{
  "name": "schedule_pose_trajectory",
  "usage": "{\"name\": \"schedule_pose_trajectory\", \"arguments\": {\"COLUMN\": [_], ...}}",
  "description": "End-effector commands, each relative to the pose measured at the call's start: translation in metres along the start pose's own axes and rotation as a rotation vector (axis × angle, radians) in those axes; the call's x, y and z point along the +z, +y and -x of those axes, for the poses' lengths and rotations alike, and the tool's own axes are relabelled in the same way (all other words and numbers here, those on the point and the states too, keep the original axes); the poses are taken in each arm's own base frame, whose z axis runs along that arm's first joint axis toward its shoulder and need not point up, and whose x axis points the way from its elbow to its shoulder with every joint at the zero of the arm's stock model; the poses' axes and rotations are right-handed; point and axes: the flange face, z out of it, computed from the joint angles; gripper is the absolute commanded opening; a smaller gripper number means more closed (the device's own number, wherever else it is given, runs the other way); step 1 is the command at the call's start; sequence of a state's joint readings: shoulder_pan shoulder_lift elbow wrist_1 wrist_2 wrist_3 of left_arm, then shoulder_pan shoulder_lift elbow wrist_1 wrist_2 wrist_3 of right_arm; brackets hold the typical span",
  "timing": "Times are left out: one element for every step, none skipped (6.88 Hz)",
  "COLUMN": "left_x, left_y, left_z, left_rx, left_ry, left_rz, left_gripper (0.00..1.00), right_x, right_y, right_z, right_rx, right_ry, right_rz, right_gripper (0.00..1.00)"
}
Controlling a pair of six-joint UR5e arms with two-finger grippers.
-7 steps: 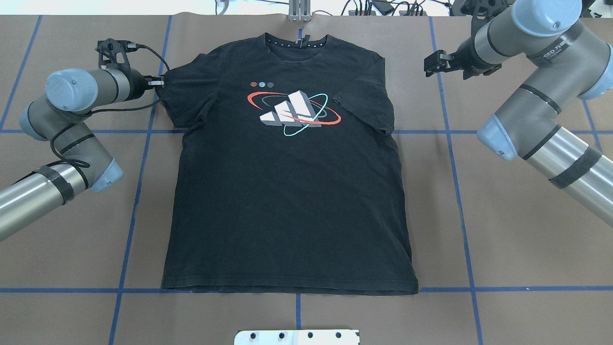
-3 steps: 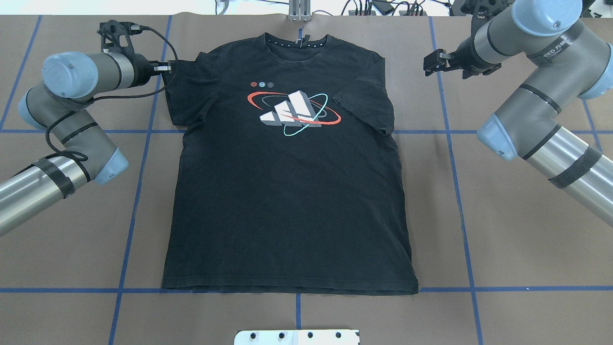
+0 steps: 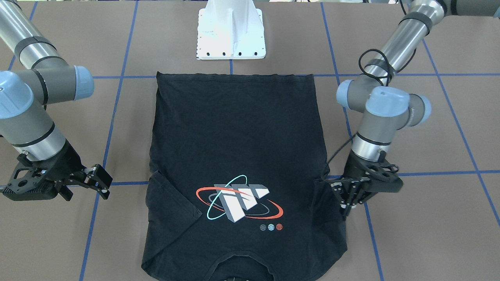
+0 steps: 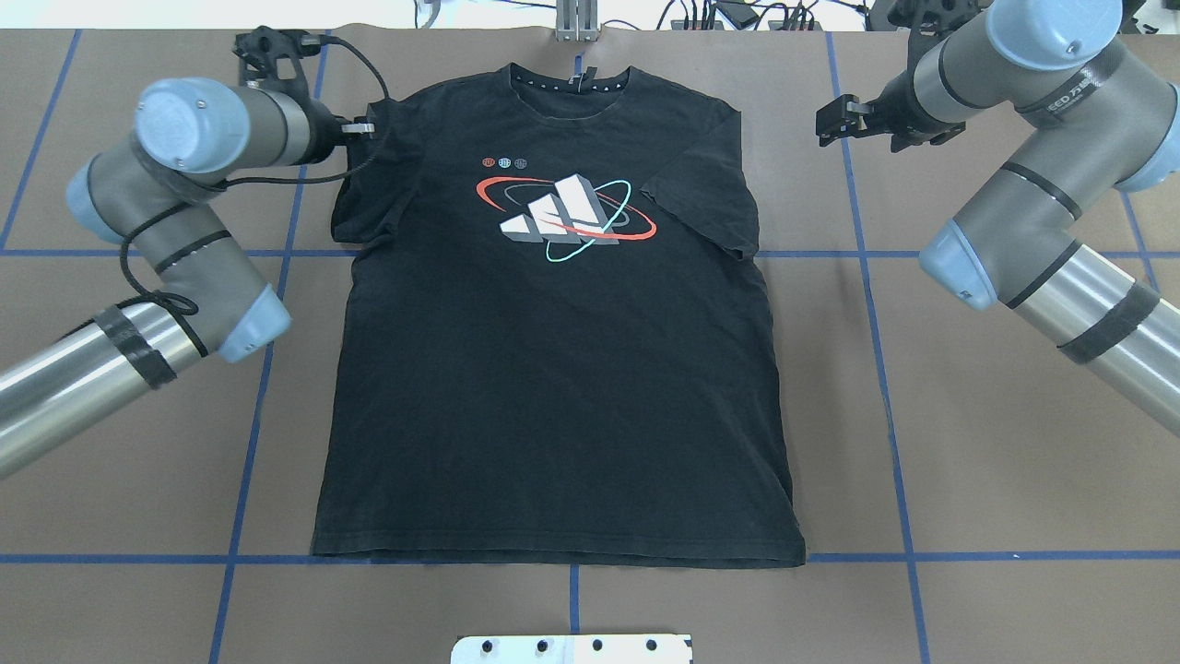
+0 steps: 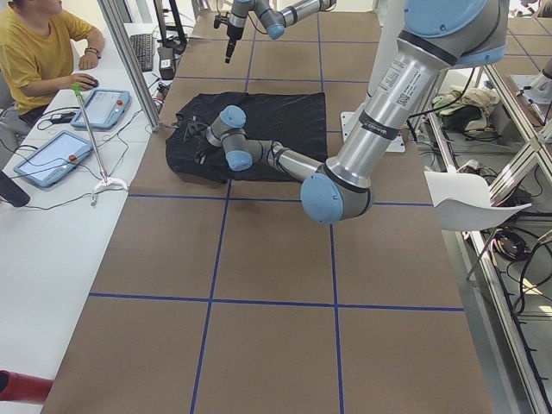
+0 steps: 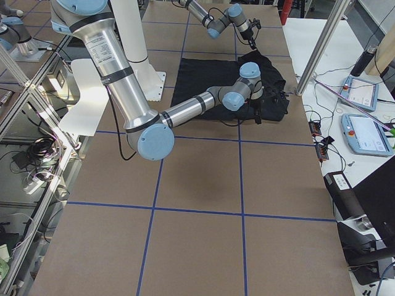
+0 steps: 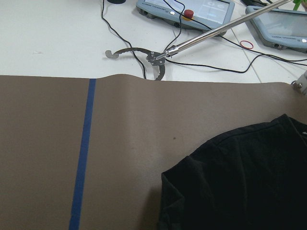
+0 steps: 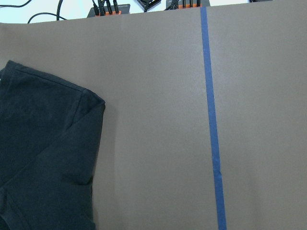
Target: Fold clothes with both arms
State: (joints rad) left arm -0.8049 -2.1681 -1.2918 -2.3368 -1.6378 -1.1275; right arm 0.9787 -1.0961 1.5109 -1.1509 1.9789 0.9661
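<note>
The black T-shirt [image 4: 553, 387] lies flat and graphic side up on the brown table, with its collar at the far edge. My left gripper [image 4: 367, 129] is shut on the shirt's left sleeve near the shoulder and holds it drawn inward over the body; the front-facing view shows the left gripper [image 3: 345, 203] pinching that cloth beside the T-shirt [image 3: 234, 128]. My right gripper [image 4: 823, 123] hangs open above bare table just beyond the right shoulder, touching nothing. That right sleeve [image 4: 701, 198] lies folded in over the shirt. The wrist views show shirt edges [image 7: 240, 177] [image 8: 43, 143] and much bare table.
The white pedestal base [image 3: 231, 31] stands at the near edge behind the hem. Blue tape lines [image 4: 867, 277] grid the brown table cover. Cables and plugs run along the far edge [image 4: 737, 14]. A person [image 5: 39, 52] sits at a side desk with tablets [image 5: 103, 103].
My left gripper has moved right and toward the far edge with the sleeve in it, pulling the sleeve in over the shirt. The right arm has stayed still.
</note>
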Motion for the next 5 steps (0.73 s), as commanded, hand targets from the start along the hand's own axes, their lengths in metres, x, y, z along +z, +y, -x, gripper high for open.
{"name": "schedule_pose_trajectory", "arguments": {"left_x": [0.012,0.025,0.04,0.048,0.049], "left_y": [0.042,0.042,0.037,0.036,0.037], "left_z": [-0.078,-0.086,-0.096,-0.096,-0.095], "left_rx": [-0.078,-0.085,-0.084,-0.084,-0.082], "left_ry": [-0.011,-0.032,-0.053,-0.068,-0.069], "left_rz": [0.039,0.043,0.03,0.031,0.032], "left_gripper": [0.0,0.0,0.0,0.0,0.0], "right_x": [0.0,0.001,0.001,0.001,0.001], "right_y": [0.0,0.0,0.0,0.0,0.0], "right_z": [0.0,-0.001,-0.001,-0.001,-0.001], "right_rx": [0.0,0.0,-0.001,0.002,0.002], "right_ry": [-0.001,0.002,0.001,0.002,0.002], "right_rz": [0.001,0.002,0.001,0.002,0.002], "right_gripper": [1.0,1.0,1.0,1.0,1.0]}}
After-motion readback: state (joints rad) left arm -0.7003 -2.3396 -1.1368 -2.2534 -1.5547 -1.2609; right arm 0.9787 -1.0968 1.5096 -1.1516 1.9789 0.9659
